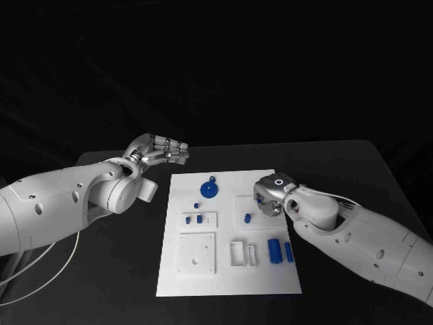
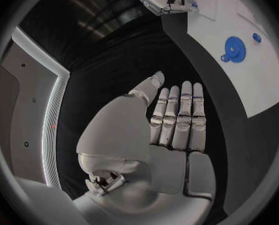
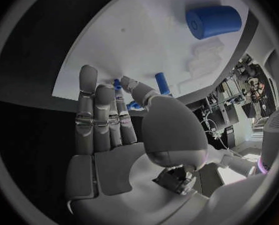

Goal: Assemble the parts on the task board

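My right hand (image 1: pixel 272 195) is low over the right side of the task board (image 1: pixel 231 284), fingers straight and together with the thumb apart; I can't tell if anything is pinched, though a small blue part (image 3: pixel 162 83) sits right by the thumb tip in the right wrist view. My left hand (image 1: pixel 161 150) hovers off the board's far left corner, fingers flat and close together, empty. I judge this as an early pick step: most parts are loose. The blue gear (image 1: pixel 209 189) lies on the far middle of the board, the blue cylinder (image 1: pixel 274 250) and a slimmer blue pin (image 1: pixel 289 252) near its right edge, and small blue pieces (image 1: pixel 193 219) lie in a left recess. The next move needs a fine pinch on the part by my right thumb. The tabletop (image 1: pixel 353 169) is black and matte; the room behind is dark.
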Tool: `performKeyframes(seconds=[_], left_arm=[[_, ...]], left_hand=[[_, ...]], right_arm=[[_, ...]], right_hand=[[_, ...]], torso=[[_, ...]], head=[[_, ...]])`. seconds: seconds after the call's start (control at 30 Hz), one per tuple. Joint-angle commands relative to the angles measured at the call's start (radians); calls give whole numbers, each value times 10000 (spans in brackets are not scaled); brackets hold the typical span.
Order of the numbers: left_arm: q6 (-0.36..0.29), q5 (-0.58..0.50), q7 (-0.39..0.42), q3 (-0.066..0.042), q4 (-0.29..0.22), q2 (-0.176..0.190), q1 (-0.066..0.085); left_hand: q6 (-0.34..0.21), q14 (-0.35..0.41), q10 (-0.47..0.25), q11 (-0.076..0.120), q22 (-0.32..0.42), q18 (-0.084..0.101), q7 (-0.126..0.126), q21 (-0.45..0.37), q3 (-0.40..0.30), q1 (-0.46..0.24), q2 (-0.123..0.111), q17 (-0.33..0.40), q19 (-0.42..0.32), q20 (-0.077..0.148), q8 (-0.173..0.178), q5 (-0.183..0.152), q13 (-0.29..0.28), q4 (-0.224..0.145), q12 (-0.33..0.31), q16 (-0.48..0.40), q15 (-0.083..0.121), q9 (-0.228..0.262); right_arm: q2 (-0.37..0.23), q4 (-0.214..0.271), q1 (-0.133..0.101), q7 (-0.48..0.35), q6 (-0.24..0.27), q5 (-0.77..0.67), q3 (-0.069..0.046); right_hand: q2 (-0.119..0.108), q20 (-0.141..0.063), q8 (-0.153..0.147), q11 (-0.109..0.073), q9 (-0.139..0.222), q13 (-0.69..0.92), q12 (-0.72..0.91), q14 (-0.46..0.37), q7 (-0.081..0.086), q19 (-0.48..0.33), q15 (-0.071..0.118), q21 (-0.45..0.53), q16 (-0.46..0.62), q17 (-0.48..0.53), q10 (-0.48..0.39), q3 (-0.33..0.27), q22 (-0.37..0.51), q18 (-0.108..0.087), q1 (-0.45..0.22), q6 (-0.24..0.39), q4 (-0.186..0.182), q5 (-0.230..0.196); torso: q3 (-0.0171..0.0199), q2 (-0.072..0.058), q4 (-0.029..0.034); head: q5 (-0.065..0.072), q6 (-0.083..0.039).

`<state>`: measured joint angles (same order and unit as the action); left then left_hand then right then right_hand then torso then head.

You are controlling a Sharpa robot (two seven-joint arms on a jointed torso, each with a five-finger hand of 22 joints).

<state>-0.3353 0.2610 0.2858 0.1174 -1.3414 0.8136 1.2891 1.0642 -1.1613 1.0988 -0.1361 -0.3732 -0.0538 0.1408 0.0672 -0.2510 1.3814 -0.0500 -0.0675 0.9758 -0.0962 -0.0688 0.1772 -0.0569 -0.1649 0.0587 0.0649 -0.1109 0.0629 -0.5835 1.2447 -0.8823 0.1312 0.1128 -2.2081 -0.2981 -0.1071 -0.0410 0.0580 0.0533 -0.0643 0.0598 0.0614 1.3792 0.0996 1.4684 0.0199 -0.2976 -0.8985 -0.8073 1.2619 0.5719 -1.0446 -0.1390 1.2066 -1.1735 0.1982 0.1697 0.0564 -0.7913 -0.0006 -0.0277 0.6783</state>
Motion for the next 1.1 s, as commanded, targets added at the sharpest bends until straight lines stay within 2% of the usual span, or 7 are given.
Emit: performKeyframes(seconds=[0.03,0.2,0.3,0.73,0.97,1.1], left_arm=[[171,-89,-6,-10,-5,-29,30],[261,-127,-11,-10,9,-37,30],[293,-157,-10,-10,26,-41,30],[295,-225,-25,-10,99,-73,31],[270,-262,-28,-10,205,-82,31],[248,-303,-26,-10,280,-91,31]], left_hand=[[-25,-74,-46,2,8,13,1,39,40,-46,68,-5,87,16,40,-3,-9,40,16,-29,-23,12],[-26,-92,-44,5,67,26,-2,39,44,-47,72,-5,100,21,37,-9,-8,55,18,-27,-16,13],[-26,-101,-43,6,77,25,1,41,31,-23,81,-6,104,28,41,-2,-8,45,15,-26,-10,12],[-30,-102,-59,0,129,38,4,42,24,-6,74,-5,102,31,40,0,-8,34,15,-27,-10,13],[-36,-117,-61,1,156,42,9,48,16,5,76,-7,107,37,40,6,-9,25,16,-26,-5,12],[-36,-117,-61,1,156,42,9,48,16,5,76,-7,107,37,40,6,-9,25,16,-26,-5,12]], right_arm=[[36,-24,13,-110,-46,-38,22],[56,-35,19,-20,98,-118,36],[66,-36,25,32,272,-183,45],[67,16,34,218,743,-341,69],[-79,286,38,242,1181,1,62],[-179,499,38,235,1406,327,12]], right_hand=[[148,-97,52,-26,-11,8,-31,14,-17,349,99,-59,-61,3,93,130,0,-39,16,-121,9,-60],[328,-192,57,-91,-18,12,-27,26,-48,338,190,-140,-50,-24,351,393,-56,-23,161,-347,222,-3],[330,-220,57,-109,-20,14,-26,37,-62,326,213,-187,-37,-40,427,551,-105,-19,137,-403,318,101],[341,-296,59,-197,-27,18,-22,77,-138,314,292,-232,23,-82,712,619,-193,19,102,-677,469,132],[326,-319,58,-218,-28,17,-23,123,-158,324,316,-244,63,-86,773,670,-216,35,106,-751,488,16],[325,-332,57,-226,-28,17,-24,150,-165,330,328,-253,79,-89,794,684,-223,39,110,-774,480,-35]], torso=[[6,-7,2],[3,2,6],[3,5,-11],[-1,7,-2],[10,10,-14],[4,16,-20]], head=[[-7,17],[9,41],[8,29],[25,48],[-35,48],[-67,35]])
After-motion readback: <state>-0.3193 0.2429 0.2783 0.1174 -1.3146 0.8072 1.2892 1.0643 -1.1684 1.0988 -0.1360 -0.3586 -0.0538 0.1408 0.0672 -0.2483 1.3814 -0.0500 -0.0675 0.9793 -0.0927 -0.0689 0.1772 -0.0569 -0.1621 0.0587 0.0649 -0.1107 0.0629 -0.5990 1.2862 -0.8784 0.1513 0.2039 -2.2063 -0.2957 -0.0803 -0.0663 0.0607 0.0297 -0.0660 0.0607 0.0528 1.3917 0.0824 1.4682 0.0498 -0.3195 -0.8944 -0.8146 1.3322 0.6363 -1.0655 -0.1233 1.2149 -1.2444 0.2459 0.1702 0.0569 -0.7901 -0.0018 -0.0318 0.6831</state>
